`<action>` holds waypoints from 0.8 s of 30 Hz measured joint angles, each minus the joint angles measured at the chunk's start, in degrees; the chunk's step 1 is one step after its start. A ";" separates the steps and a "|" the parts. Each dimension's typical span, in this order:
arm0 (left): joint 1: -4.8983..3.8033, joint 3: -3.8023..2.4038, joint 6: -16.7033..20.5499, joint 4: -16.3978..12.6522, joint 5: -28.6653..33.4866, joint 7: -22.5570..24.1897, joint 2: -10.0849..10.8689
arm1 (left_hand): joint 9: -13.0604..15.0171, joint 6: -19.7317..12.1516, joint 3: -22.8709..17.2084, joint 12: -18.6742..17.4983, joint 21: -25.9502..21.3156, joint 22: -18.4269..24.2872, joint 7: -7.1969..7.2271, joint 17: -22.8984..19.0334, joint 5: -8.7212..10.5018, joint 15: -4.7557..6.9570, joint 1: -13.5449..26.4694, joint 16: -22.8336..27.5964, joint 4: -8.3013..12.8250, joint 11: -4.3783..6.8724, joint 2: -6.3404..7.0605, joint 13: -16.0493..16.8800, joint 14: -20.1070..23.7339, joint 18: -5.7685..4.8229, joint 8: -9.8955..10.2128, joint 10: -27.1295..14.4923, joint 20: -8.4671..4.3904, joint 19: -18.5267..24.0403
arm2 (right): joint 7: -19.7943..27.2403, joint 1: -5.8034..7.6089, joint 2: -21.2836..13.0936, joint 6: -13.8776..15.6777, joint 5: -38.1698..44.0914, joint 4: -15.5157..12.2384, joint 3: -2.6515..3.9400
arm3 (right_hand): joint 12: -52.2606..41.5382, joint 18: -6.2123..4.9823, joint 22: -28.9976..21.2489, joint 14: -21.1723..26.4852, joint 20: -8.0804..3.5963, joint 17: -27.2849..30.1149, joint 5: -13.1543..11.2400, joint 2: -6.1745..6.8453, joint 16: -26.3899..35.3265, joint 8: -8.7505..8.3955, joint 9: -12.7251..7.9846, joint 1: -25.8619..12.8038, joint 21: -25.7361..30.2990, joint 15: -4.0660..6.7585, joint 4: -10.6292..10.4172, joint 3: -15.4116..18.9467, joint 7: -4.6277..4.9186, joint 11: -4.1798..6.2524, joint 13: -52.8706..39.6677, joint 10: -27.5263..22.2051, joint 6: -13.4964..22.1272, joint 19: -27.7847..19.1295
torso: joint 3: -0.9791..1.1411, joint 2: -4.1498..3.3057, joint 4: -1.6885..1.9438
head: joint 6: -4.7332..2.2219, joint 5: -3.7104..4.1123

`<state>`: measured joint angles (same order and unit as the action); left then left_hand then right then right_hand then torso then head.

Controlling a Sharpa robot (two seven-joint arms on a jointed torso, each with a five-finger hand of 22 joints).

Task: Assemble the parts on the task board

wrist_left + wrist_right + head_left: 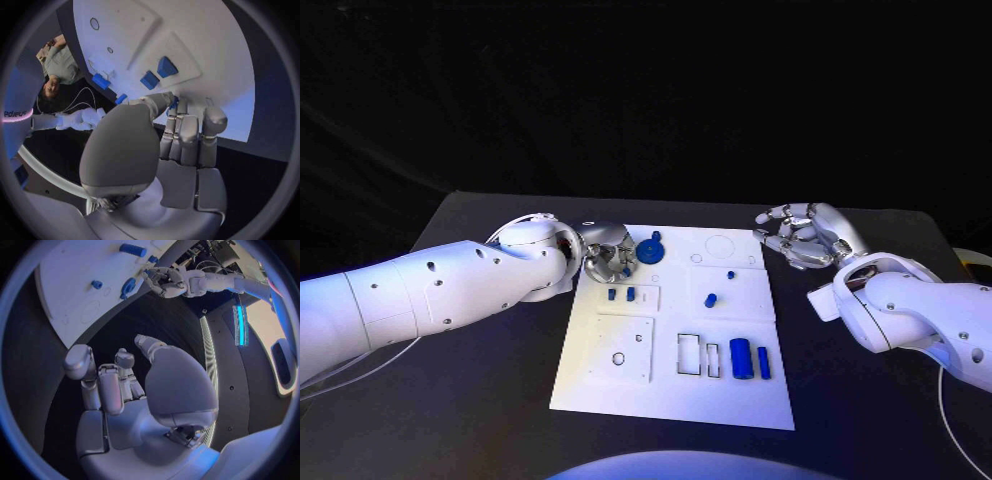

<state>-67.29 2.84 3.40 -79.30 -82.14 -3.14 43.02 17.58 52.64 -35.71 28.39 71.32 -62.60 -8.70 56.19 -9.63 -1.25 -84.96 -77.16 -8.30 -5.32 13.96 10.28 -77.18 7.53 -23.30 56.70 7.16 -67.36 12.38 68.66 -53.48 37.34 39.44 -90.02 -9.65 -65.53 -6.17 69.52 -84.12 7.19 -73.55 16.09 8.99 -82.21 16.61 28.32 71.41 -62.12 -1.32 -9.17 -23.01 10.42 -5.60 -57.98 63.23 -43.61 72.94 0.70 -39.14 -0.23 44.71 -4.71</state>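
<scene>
A black tabletop (488,400) stands before a dark background, and the white board (678,390) lies in its middle. In the head view the left robot hand (606,255) is at the far left corner of the board, its fingers curled close to a round blue part (651,249); whether it already holds something I cannot tell from here. Two small blue pegs (622,294) stand just beside it, a short blue piece (711,299) lies near the middle, and two blue cylinders (749,358) lie on the near right side. The right robot hand (802,235) hovers over the far right edge, fingers curled in, holding nothing. In the left wrist view the fingers (187,130) press together, with a sliver of blue (174,103) at the tips, so I judge it pinches a small part, though this is not sure. In the right wrist view the right robot hand (125,390) is partly open and empty above the tabletop. The parts look like hard plastic: light, stiff, smooth and a little slippery. I think a cylinder is best taken across its middle, a peg by its top.
</scene>
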 measured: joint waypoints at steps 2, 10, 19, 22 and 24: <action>0.01 0.01 0.07 -0.04 0.00 0.05 0.04 | 0.00 0.00 0.00 0.00 0.00 0.09 0.00 -0.10 0.00 0.00 0.00 0.00 0.00 -0.16 0.00 0.00 0.00 0.00 0.00 -0.16 0.00 0.00 | 0.00 -0.02 -0.01 0.00 0.00 0.01 0.00 | 0.00 0.00 0.00 0.00 0.00 0.00 0.00 0.00 0.00 0.00 0.00 0.00 0.00 0.00 0.00 0.00 0.00 0.00 0.00 0.00 0.00 0.00 | -0.01 0.00 0.00 | 0.01 0.00; 0.05 0.01 0.44 -0.07 0.12 0.18 0.14 | -0.70 -1.04 0.39 -1.68 -1.60 1.72 -1.04 -2.75 0.00 -1.03 0.99 1.07 -0.39 -1.06 0.99 -0.24 1.66 0.00 1.88 -3.70 0.77 1.60 | 0.00 -0.06 -0.01 0.00 0.00 0.05 0.00 | 0.00 0.00 -0.13 0.00 0.00 0.00 0.00 0.00 0.23 0.00 -0.04 0.00 0.00 0.00 0.00 0.00 0.00 0.00 0.15 0.00 0.00 0.00 | -0.01 0.00 0.01 | 0.02 -0.05; 0.07 0.01 0.70 -0.07 0.33 0.23 0.18 | -1.34 -2.11 0.38 -2.11 -2.00 2.25 -1.46 -3.92 0.00 -1.42 1.12 1.19 -0.39 -1.55 1.12 -0.60 2.05 0.00 3.25 -4.19 1.04 1.86 | 0.00 -0.08 0.01 0.00 0.00 0.07 0.01 | 0.00 0.00 -0.14 0.00 0.00 0.00 0.00 0.00 0.23 0.00 -0.06 0.00 0.00 0.00 0.00 0.00 0.00 0.00 0.18 0.00 0.00 0.00 | 0.02 0.00 0.00 | 0.04 -0.14; 0.08 0.01 0.74 -0.08 0.37 0.26 0.18 | -1.37 -2.27 0.38 -2.22 -2.00 2.29 -1.62 -4.08 0.00 -1.53 1.12 1.33 -0.39 -1.55 1.12 -0.60 2.16 0.00 3.25 -4.19 1.04 1.86 | 0.00 -0.09 0.01 0.00 0.01 0.08 0.01 | 0.00 0.00 -0.14 0.00 0.00 0.00 0.00 0.00 0.23 0.00 -0.05 0.00 0.00 0.00 0.00 0.00 0.00 0.00 0.18 0.00 0.00 0.00 | 0.02 0.00 -0.03 | 0.05 -0.16; 0.08 0.01 0.76 -0.08 0.39 0.27 0.19 | -1.37 -2.27 0.38 -2.23 -2.00 2.29 -1.62 -4.12 0.00 -1.53 1.12 1.33 -0.39 -1.55 1.12 -0.60 2.16 0.00 3.25 -4.19 1.04 1.86 | 0.00 -0.09 0.01 0.00 0.01 0.08 0.00 | 0.00 0.00 -0.14 0.00 0.00 0.00 0.00 0.00 0.23 0.00 -0.05 0.00 0.00 0.00 0.00 0.00 0.00 0.00 0.18 0.00 0.00 0.00 | 0.02 0.00 -0.03 | 0.08 -0.16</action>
<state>-67.21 2.85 4.16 -79.38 -81.75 -2.87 43.21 16.22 50.37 -35.33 26.16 69.32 -60.31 -10.33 52.07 -9.63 -2.77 -83.84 -75.83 -8.69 -6.86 15.08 9.68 -75.02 7.53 -20.05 52.52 8.20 -65.50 12.38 68.57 -53.47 37.33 39.45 -89.94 -9.65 -65.53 -6.17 69.39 -84.12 7.19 -73.55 16.09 8.99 -81.99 16.60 28.27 71.41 -62.12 -1.32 -9.17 -23.01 10.42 -5.60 -57.80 63.23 -43.61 72.94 0.72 -39.14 -0.25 44.80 -4.88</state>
